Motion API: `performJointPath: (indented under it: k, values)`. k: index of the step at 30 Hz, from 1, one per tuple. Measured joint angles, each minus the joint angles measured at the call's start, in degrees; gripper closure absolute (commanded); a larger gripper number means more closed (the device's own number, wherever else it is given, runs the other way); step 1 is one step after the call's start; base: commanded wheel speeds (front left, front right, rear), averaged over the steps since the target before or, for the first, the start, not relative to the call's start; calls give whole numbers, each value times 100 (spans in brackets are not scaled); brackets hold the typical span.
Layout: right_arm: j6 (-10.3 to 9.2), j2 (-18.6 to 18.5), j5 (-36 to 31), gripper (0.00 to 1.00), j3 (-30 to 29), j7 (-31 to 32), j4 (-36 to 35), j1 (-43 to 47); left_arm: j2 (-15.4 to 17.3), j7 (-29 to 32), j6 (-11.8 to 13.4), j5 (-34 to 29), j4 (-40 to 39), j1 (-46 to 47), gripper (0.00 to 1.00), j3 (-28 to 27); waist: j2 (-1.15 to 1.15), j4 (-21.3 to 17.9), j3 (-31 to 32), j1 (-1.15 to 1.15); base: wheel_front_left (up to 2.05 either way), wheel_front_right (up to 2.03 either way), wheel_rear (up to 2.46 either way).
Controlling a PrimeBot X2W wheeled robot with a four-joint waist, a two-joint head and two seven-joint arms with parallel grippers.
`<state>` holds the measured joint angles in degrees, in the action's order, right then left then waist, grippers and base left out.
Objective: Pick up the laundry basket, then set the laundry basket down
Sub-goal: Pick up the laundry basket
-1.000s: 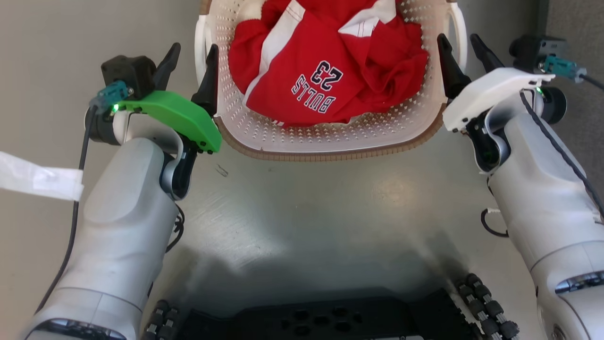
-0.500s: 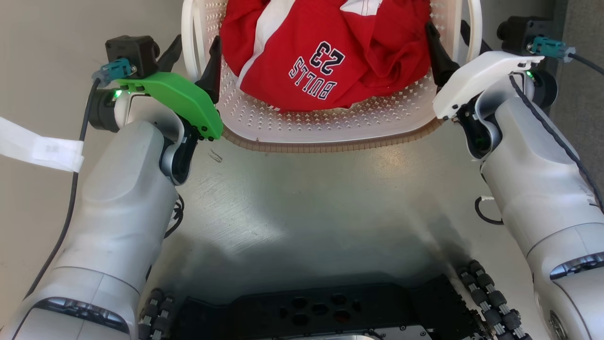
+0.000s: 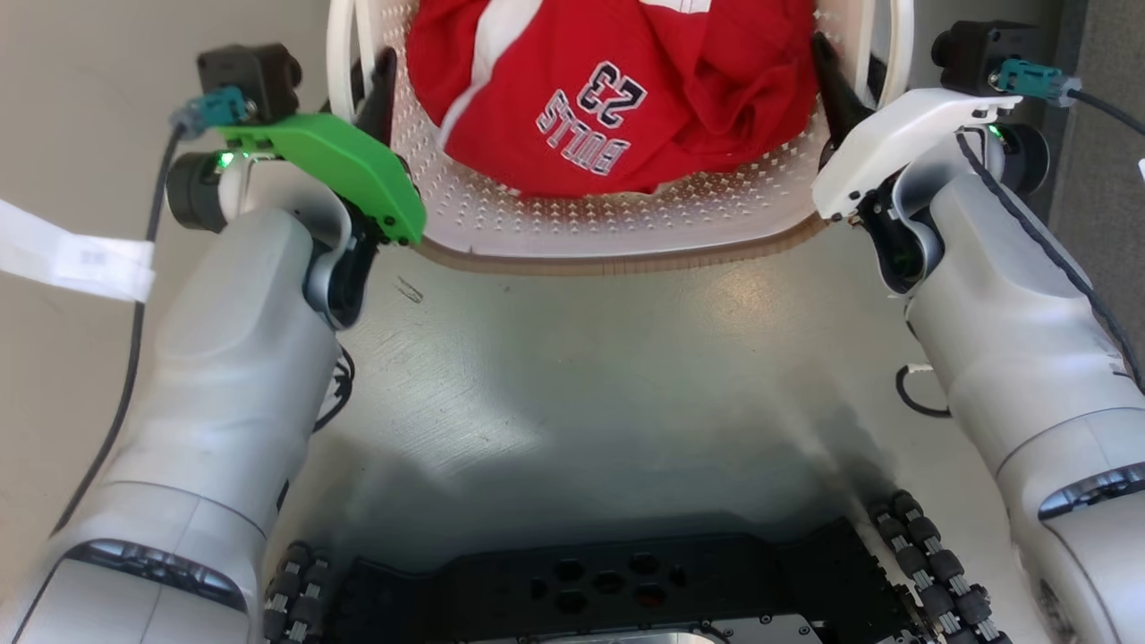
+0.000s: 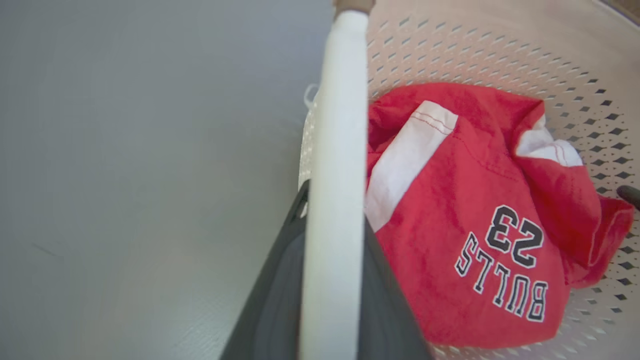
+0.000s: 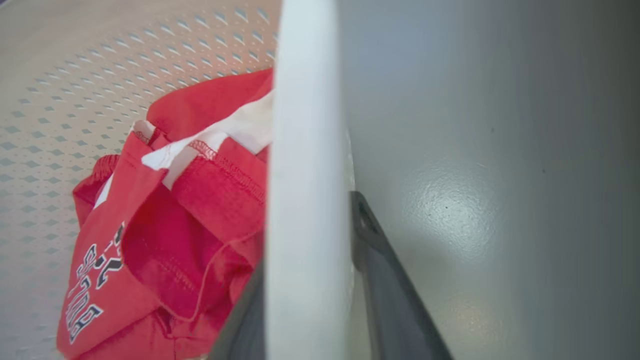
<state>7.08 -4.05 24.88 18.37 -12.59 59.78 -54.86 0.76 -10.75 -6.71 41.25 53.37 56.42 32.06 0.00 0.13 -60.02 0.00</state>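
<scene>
The laundry basket (image 3: 608,265), cream with perforated walls and a brown woven-look rim, sits at the top of the head view and holds a red "BULLS 23" jersey (image 3: 617,80). My left gripper (image 3: 371,67) is shut on the basket's white left handle (image 4: 335,150), with a dark finger on each side of it. My right gripper (image 3: 850,58) is still closing on the white right handle (image 5: 305,150) in the same way. The far half of the basket is cut off by the top edge of the head view.
A grey glossy floor (image 3: 581,376) lies under the basket. A white tape strip (image 3: 72,261) runs in from the left. My black wheeled base (image 3: 608,581) is at the bottom. A darker strip (image 3: 1109,179) borders the floor on the right.
Both grippers' fingers have closed in on the handles. The basket now looks larger and higher in the head view, and the whole picture has shifted a little.
</scene>
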Motion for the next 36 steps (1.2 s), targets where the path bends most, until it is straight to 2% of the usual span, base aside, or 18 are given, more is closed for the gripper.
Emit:
performJointPath:
  k: [8, 19, 29, 36]
  values:
    - [-9, 63, 119, 100, 172, -100, 111, -16, -5, -89, 23, 145, 227, 94, 100, 167, 0, 8, 73, 0, 0, 0, 0]
    - [-9, 80, 360, 100, 423, -102, 263, 15, -10, -141, 16, 304, 563, 76, 100, 406, 0, -11, 485, 0, 0, 0, 0]
    - [-10, 116, 897, 100, 701, -98, 393, 449, -69, -187, -19, 523, 846, -309, 100, 606, 0, -79, 1188, 0, 0, 0, 0]
    - [-10, 138, 1110, 100, 896, 88, 519, 690, -88, 43, -37, 758, 969, -525, 100, 731, 0, -104, 1732, 0, 0, 0, 0]
